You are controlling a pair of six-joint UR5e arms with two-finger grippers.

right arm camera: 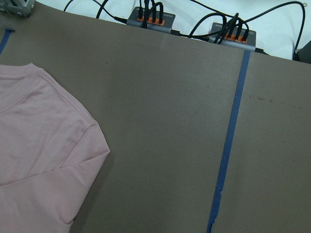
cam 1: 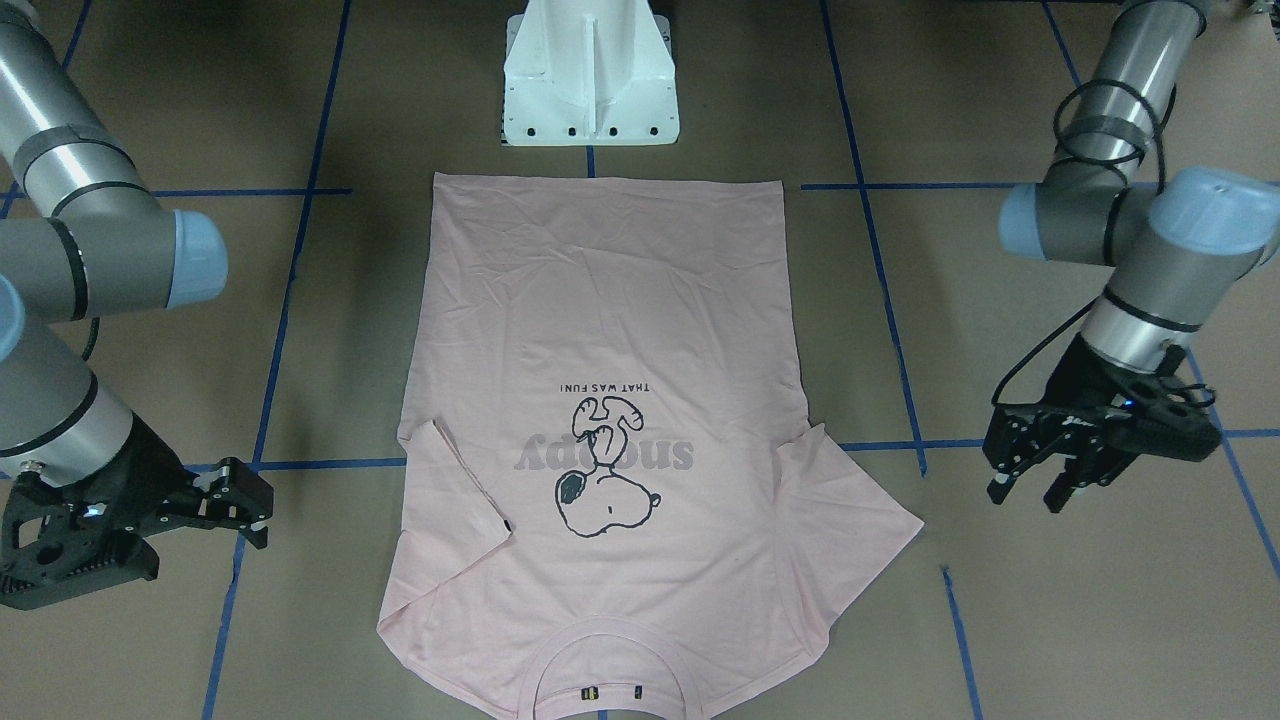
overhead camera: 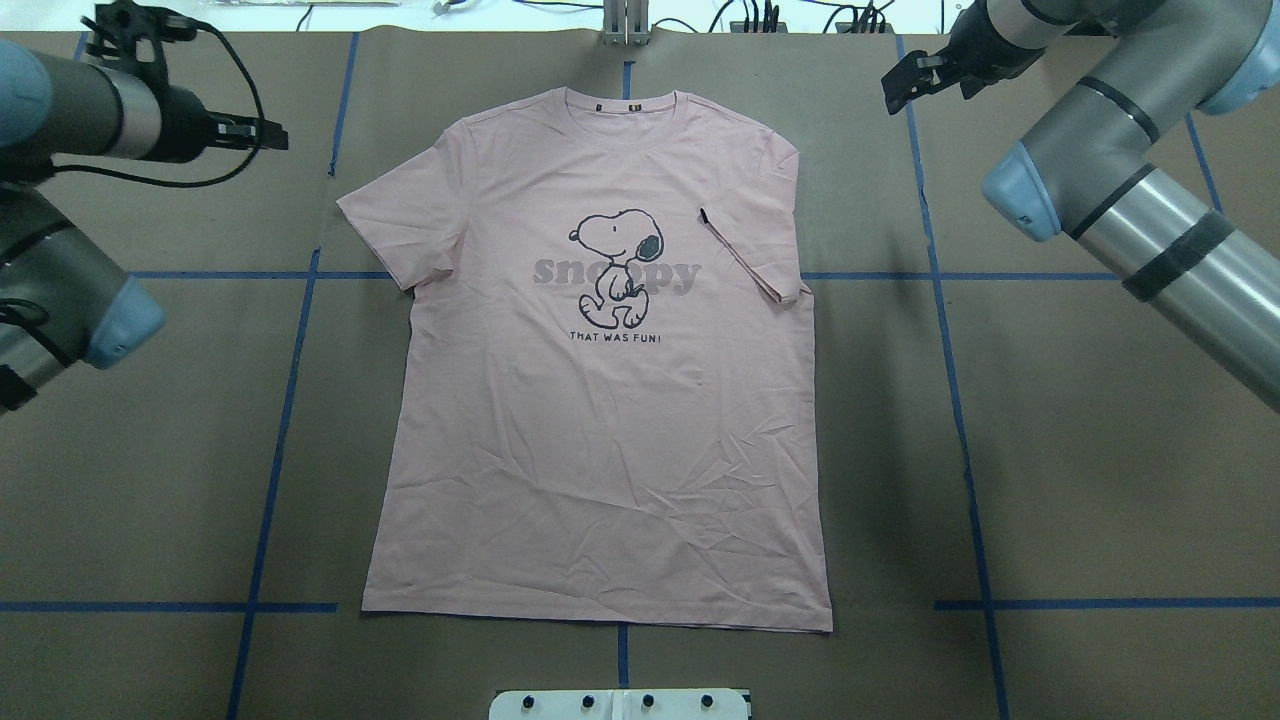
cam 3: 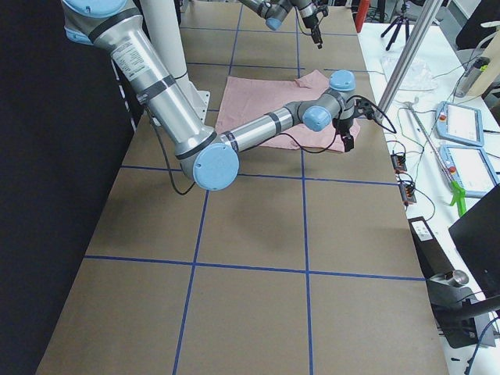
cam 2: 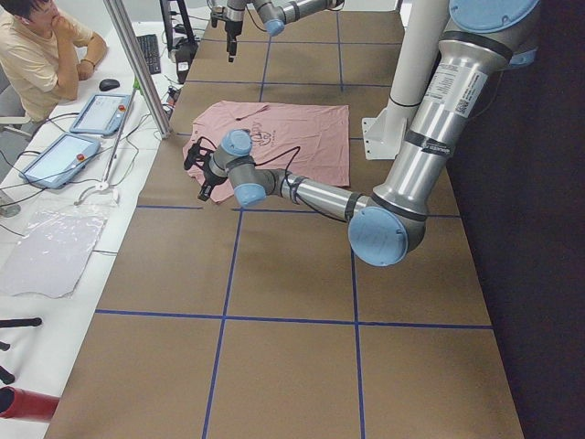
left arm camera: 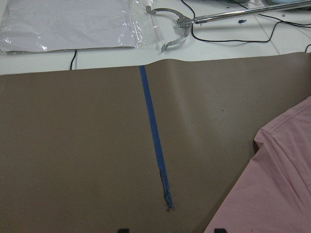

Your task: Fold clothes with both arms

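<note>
Ribbed collar closest to the front-facing lens, the pale pink T-shirt lies print-up and nearly flat in the middle of the paper-covered bench, its hem toward the white pedestal. Its 2 sleeves do not match. The one on the robot's right is turned in across the chest with its small black tag showing, while the left sleeve lies spread on the paper. The left pincer and the right pincer hang off the cloth, each out to its own side at about sleeve level. Both have their jaws parted and hold nothing. The fold looks barely begun, and the likeliest trouble lies in the grasp. A pincer that closes on only the top layer would lift the front away from the back and bag the shirt rather than fold it. A pincer that comes down too deep could snag the brown paper along with the cloth. Because the sleeves sit unevenly, matched moves by the 2 arms could drag the garment askew. The creases low on the body could also be pressed into the fold.
</note>
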